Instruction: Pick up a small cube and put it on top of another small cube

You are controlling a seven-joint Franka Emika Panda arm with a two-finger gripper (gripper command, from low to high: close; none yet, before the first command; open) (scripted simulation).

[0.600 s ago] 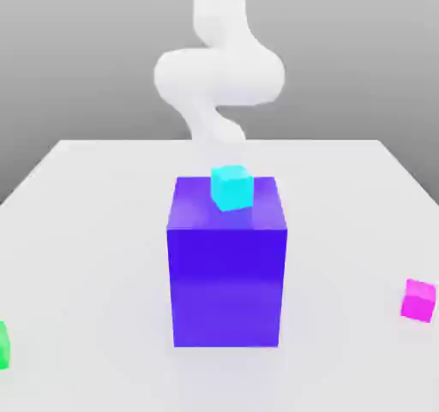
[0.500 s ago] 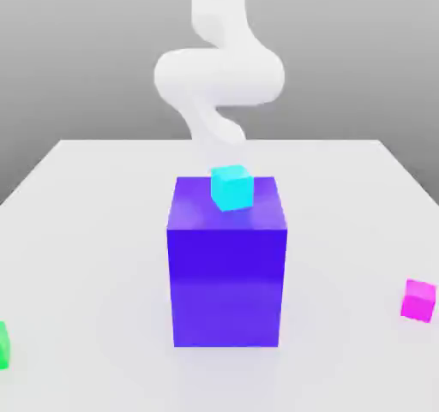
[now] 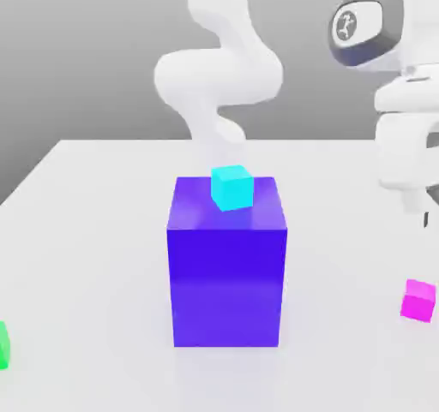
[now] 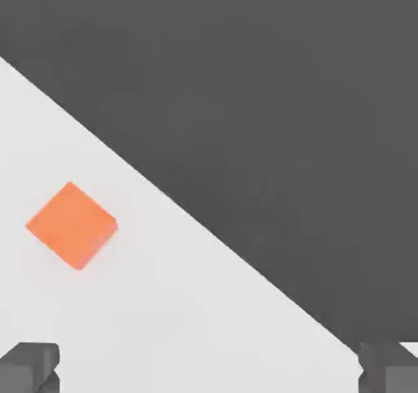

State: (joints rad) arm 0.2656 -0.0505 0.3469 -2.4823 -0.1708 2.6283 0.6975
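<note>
The white two-finger gripper, fingers spread wide and holding nothing, is hanging at the exterior view's right above the tiny glossy magenta-pink cube resting on the white table.

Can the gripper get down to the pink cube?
Probably yes. The gripper is open and the hand hangs above the table, up and a bit back from the pink cube. Nothing stands beside the cube; the blue block is well off to the exterior view's left.
</note>
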